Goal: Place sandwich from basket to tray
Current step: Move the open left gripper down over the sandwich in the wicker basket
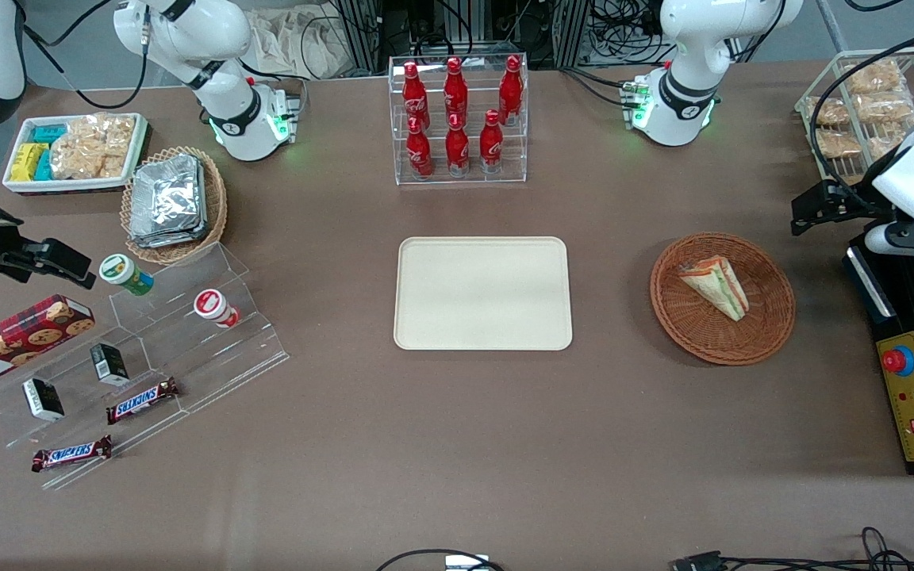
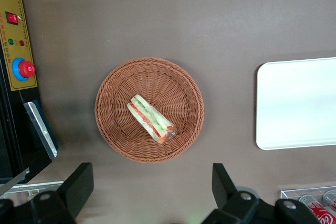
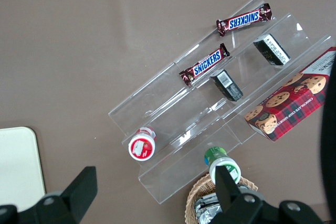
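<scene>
Nearest the front camera among the task's things, the reddish-brown basket point(image 1: 722, 298) holds the sandwich point(image 1: 716, 286), lying tilted on the weave, with the empty tray point(image 1: 482, 293) well apart beside it on the surface. High above the basket at the working arm's end, the hand point(image 2: 149, 192) hangs spread wide and holds nothing. Light, soft and slick in its clear wrap, the wedge probably wants a gentle pinch across its flat bread faces near the thick end.
</scene>
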Robot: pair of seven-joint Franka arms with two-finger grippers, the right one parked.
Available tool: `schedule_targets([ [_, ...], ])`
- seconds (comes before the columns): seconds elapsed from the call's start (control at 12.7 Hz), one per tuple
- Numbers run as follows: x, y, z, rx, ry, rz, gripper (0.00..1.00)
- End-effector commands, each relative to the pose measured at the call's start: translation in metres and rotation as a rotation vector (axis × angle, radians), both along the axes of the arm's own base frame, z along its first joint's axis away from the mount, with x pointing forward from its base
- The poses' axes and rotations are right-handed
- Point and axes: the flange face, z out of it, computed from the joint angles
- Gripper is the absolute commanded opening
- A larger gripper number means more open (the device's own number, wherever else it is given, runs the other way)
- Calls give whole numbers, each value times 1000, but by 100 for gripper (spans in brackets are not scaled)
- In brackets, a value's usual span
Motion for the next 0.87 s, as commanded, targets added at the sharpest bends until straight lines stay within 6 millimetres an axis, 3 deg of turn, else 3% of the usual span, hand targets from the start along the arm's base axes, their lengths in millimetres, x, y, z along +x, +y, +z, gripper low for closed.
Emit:
schedule_targets([
  [0.0,2,-4,5,1,11,7,100],
  [0.31,2,0,4,12,16,105,100],
  [0.79,-8,10,-63,33,23,264,100],
])
